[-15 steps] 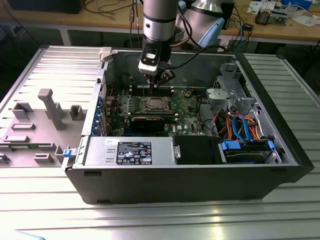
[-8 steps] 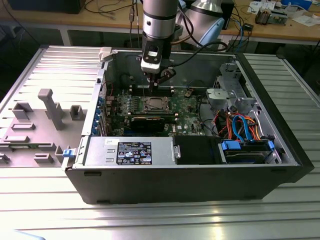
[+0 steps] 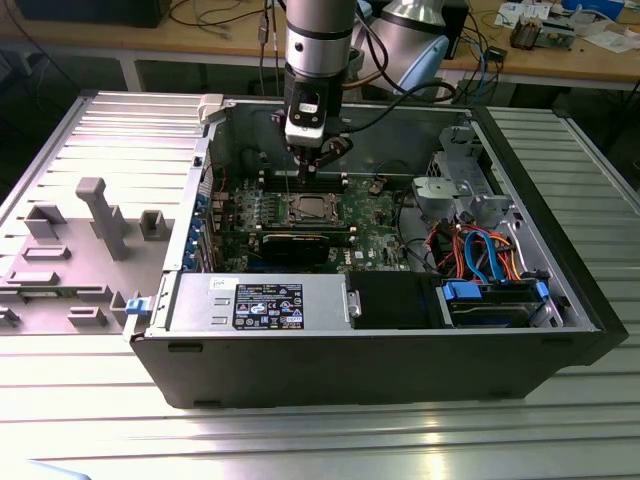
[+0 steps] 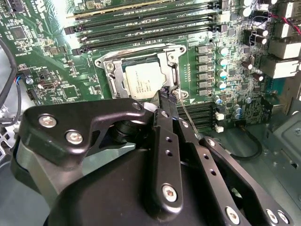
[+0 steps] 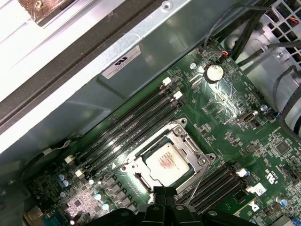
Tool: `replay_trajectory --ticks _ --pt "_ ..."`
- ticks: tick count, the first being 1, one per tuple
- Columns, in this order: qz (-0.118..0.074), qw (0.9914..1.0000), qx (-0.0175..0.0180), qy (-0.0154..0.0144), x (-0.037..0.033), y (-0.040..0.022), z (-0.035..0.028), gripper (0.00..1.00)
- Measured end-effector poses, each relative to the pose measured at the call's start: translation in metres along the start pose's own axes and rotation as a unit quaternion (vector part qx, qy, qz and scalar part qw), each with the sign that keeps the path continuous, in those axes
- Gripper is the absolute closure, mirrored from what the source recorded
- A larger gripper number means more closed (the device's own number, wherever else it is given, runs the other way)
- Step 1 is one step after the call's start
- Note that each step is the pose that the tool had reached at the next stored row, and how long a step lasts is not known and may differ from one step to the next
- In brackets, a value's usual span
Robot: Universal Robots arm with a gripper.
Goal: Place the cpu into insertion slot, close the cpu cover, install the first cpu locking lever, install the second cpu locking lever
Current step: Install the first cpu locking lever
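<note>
The cpu [image 4: 143, 82] lies flat in the insertion slot [image 4: 109, 68] on the green board, its silver top showing. The cpu cover [image 4: 170, 59] lies down around it as a thin metal frame. In the first wrist view the cpu [image 5: 167, 162] sits inside the same cover [image 5: 188, 141]. A thin wire locking lever [image 4: 186, 113] stands up at an angle from the socket's edge, right beside my fingertips. My gripper [image 4: 168, 94] hovers at that edge with its fingers together; the lever [image 5: 197, 186] passes alongside my gripper [image 5: 164, 190], not between the fingers. From outside, my gripper [image 3: 300, 165] hangs just above the cpu [image 3: 308, 208].
Long memory slots [image 5: 131, 127] run beside the socket toward the case wall [image 5: 117, 70]. A black graphics card [image 3: 300, 243] lies in front of the socket. A power supply [image 3: 260, 300] and a drive cage with coloured cables [image 3: 490, 250] fill the case's front and the exterior view's right.
</note>
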State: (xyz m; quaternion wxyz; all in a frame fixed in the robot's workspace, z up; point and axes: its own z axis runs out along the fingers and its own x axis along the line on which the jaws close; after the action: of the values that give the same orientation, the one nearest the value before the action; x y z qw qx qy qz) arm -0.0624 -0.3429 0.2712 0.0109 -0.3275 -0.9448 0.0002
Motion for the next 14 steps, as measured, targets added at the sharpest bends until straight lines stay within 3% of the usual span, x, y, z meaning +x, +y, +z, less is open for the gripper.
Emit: replay_trajectory --ticks 5,7,14 --pt "0.000 1.00000 -0.0001 0.0001 0.0000 0.0000 0.0000 0.89" --pt "-0.001 0.99976 -0.0172 0.0136 -0.0007 -0.0008 0.0001 0.89" --pt "-0.003 0.99975 -0.0173 0.0137 -0.0007 -0.0009 0.0001 0.89"
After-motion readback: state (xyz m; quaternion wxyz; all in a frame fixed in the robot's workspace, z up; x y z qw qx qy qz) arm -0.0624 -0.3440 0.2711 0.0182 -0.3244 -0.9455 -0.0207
